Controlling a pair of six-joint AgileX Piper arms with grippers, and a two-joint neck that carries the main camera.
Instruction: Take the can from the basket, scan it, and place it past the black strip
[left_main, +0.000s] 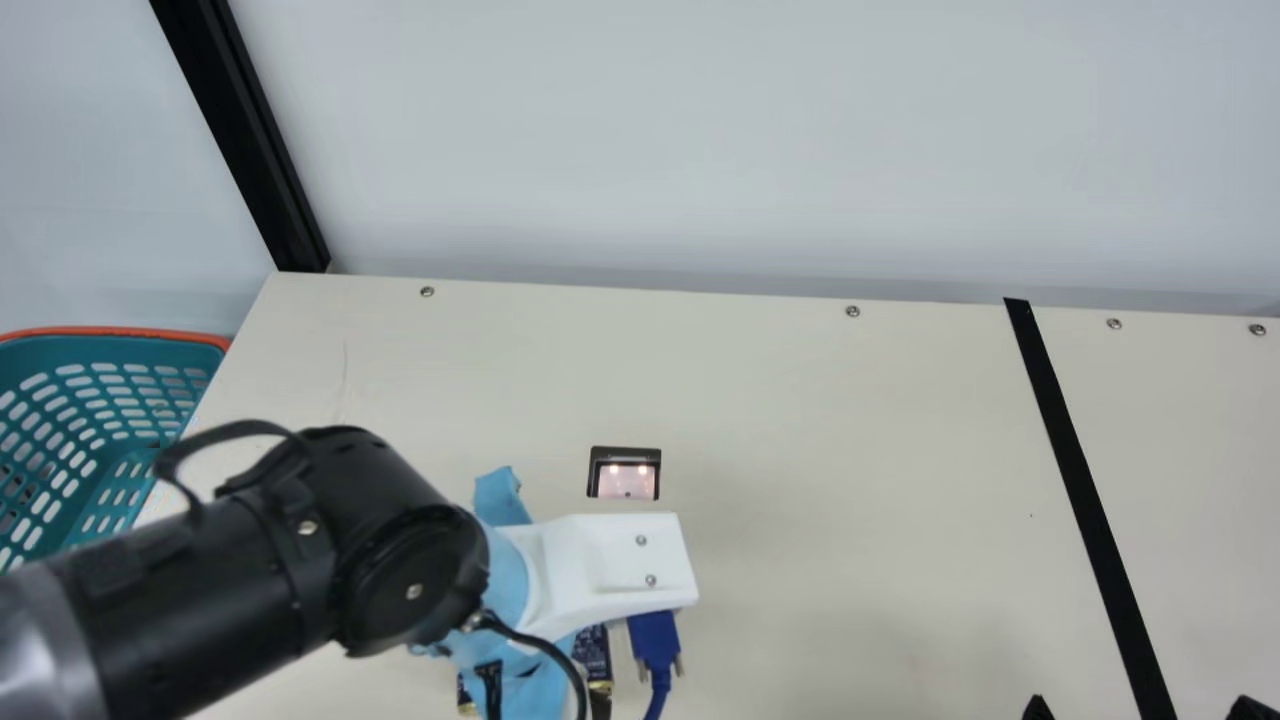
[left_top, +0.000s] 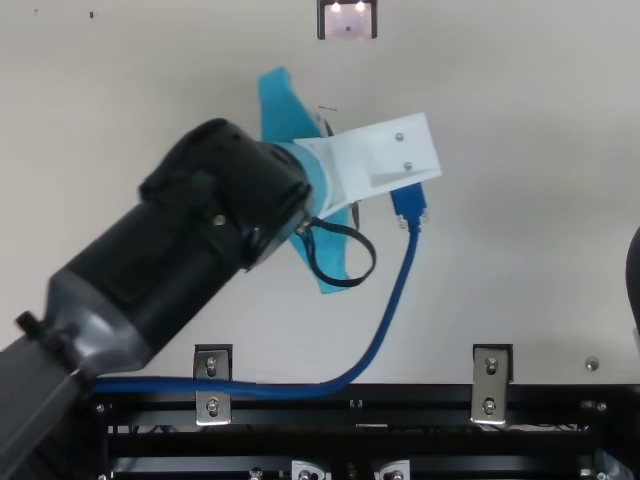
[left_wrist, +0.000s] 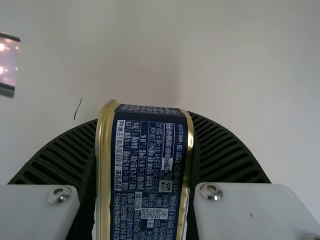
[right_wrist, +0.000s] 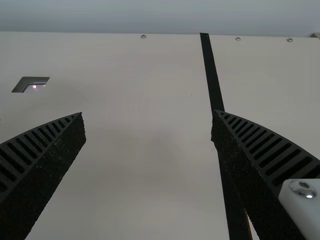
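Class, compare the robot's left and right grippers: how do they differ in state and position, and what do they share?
The left gripper is closed on the can, while the right gripper is open and empty. The left gripper is near the scanner; the right gripper is by the black strip. Both have black ribbed fingers.
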